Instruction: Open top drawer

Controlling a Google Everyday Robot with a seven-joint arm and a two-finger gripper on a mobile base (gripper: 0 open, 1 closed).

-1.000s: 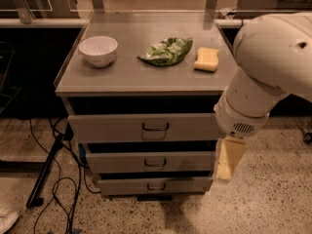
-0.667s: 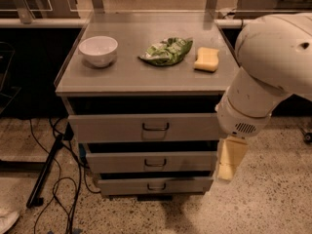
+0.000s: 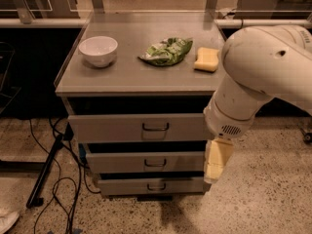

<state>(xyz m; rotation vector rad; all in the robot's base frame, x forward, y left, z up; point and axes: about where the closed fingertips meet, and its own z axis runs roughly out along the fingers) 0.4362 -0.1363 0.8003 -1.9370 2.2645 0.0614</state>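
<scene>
From my seat I see the top drawer [image 3: 107,129] just under the grey surface [image 3: 131,74], with a dark gap above its flat front. Its small dark wire handle [image 3: 156,126] sits at the centre, and nothing touches it. The tool [image 3: 217,161] hangs pale and yellowish below the bulky white arm [image 3: 253,77]. It is off the cabinet's right edge, level with the middle drawer [image 3: 122,162] and lower than the handle. I cannot tell whether it is apart or together.

The bottom drawer [image 3: 126,185] is the narrowest. On the surface stand a white bowl [image 3: 98,50] at left, a crumpled green bag [image 3: 166,51] in the middle, and a yellow sponge [image 3: 206,59] at right, all apart from each other. I cannot read the bag's print. Black cables [image 3: 58,179] trail over the speckled floor [image 3: 263,199] at left.
</scene>
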